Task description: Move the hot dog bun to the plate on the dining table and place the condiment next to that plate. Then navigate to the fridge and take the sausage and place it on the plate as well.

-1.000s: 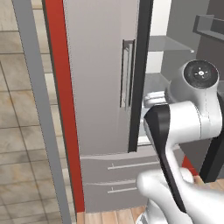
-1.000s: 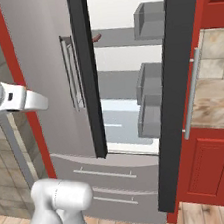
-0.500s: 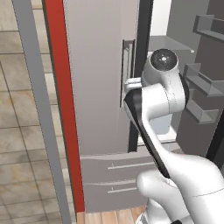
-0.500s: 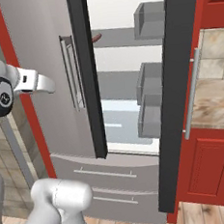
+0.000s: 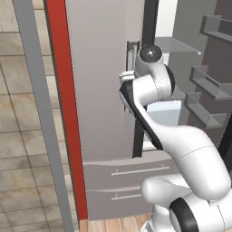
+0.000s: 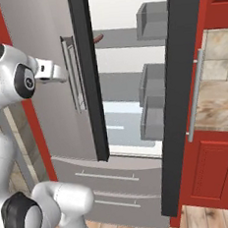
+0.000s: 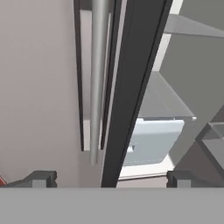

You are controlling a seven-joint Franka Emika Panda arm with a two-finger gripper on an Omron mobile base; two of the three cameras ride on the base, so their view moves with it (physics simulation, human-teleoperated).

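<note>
Pinkish-brown, the sausage [image 6: 98, 38] lies on the open fridge [image 6: 133, 84]'s upper shelf at two o'clock from the empty gripper [image 7: 107, 178], its jaws spread wide.

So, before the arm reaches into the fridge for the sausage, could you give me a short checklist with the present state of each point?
1. Right door of the fridge swung open: ok.
2. Gripper open, nothing between its fingers: ok.
3. Sausage located: ok, a small reddish shape on the upper shelf, partly hidden by the dark door edge.
4. Gripper aimed at the opening: not ok, in the hand view it faces the door edge and the metal handle.
5. Free path to the upper shelf: cannot tell.
</note>
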